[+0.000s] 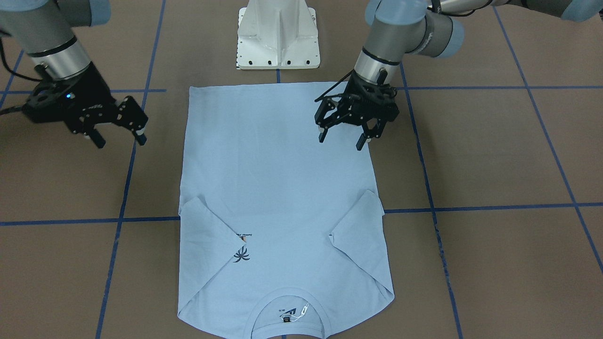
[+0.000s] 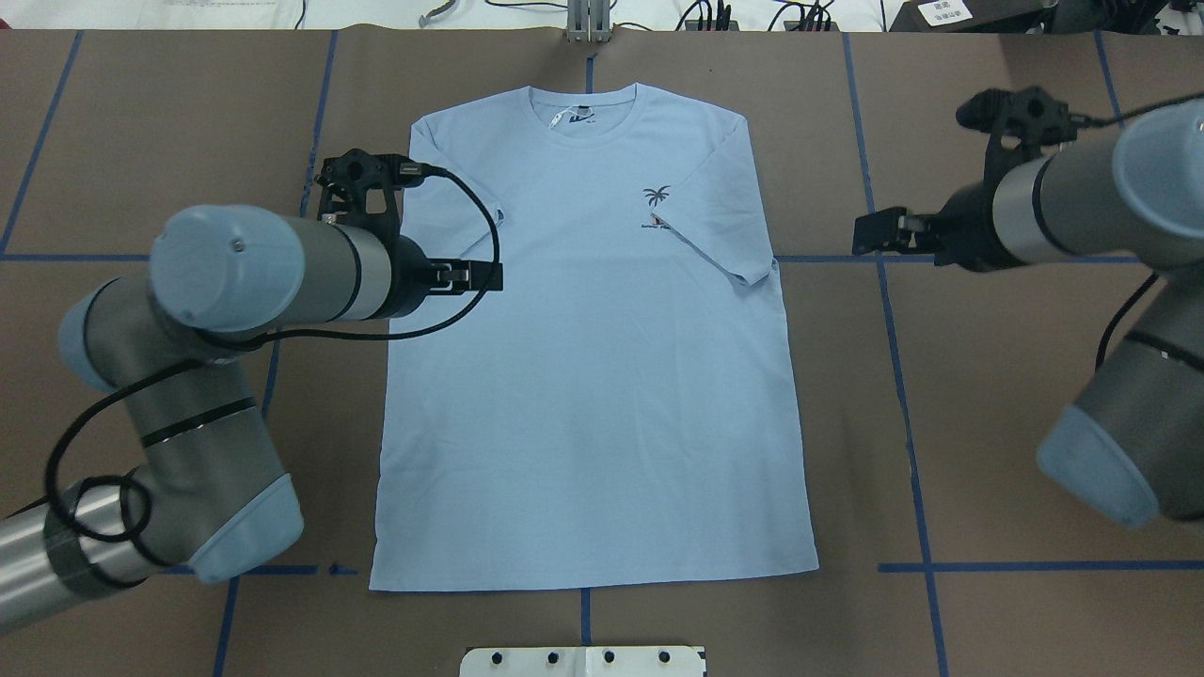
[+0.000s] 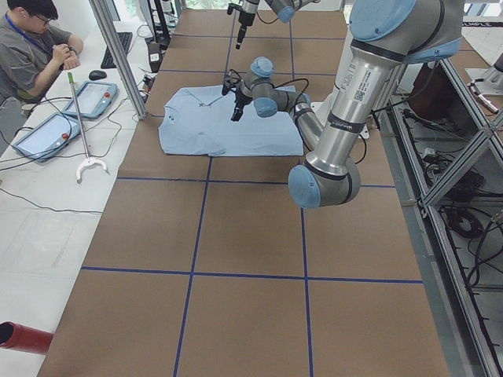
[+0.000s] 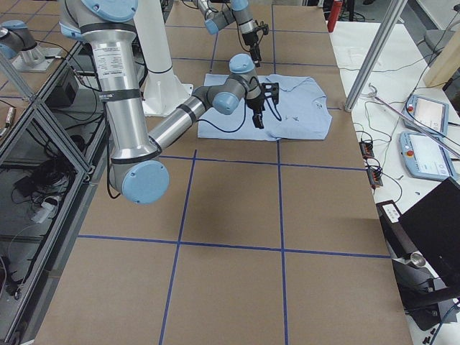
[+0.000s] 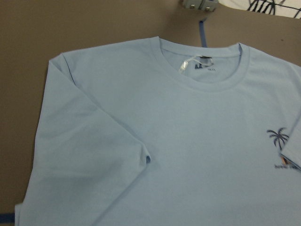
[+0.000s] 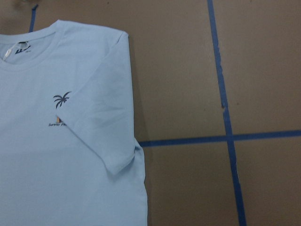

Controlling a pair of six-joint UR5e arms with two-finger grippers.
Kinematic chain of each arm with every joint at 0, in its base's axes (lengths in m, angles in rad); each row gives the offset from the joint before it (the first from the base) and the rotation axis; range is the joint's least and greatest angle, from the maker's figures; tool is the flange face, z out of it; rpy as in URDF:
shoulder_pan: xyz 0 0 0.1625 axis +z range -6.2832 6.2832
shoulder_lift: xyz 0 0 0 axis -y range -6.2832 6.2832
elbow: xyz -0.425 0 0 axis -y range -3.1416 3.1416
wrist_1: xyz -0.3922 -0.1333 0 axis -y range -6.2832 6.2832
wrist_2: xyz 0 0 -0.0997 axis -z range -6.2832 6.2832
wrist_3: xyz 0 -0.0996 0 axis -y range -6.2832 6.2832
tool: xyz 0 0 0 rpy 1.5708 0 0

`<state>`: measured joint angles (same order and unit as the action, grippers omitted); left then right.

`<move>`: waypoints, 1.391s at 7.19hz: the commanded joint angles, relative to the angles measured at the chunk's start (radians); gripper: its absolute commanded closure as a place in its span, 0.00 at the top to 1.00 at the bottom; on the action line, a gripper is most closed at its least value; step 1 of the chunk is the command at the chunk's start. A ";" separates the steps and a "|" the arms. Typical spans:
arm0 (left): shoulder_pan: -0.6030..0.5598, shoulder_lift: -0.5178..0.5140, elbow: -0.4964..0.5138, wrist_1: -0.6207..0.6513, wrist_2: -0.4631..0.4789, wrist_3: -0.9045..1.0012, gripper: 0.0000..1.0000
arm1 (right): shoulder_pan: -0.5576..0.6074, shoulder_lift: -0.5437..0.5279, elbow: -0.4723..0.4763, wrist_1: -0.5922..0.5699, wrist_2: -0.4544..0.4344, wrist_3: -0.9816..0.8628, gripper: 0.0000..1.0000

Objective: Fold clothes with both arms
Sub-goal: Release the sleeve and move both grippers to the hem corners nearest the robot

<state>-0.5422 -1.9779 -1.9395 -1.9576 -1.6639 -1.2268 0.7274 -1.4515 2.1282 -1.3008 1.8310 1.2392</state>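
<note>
The light blue T-shirt [image 1: 278,188] lies flat on the brown table, collar away from the robot, with both sleeves folded in over the body. The folded sleeve [image 6: 106,122] covers part of the palm-tree print [image 1: 241,254]. The neck label with its white tag [image 5: 190,64] shows inside the collar. My left gripper [image 1: 341,142] is open and empty and hovers over the shirt's side near a folded sleeve; it also shows in the overhead view [image 2: 470,275]. My right gripper [image 1: 121,141] is open and empty above bare table beside the shirt's other side, clear of the cloth [image 2: 870,235].
The white pedestal base [image 1: 278,35] stands just past the shirt's hem. Blue tape lines [image 1: 424,209] cross the brown table. An operator [image 3: 35,47] sits at a side bench with tablets [image 3: 86,98] and cables beyond the table's far edge.
</note>
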 commanded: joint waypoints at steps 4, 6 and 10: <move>0.491 0.309 -0.260 0.011 0.292 -0.525 0.80 | -0.771 -0.392 0.214 0.255 -0.709 0.566 0.95; 0.580 0.326 -0.219 0.052 0.329 -0.623 0.66 | -0.790 -0.392 0.210 0.255 -0.733 0.594 0.92; 0.541 0.321 -0.188 0.095 0.320 -0.536 0.63 | -0.793 -0.378 0.207 0.253 -0.750 0.585 0.95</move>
<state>0.0173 -1.6558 -2.1292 -1.8869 -1.3419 -1.7984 -0.0646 -1.8311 2.3359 -1.0478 1.0842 1.8255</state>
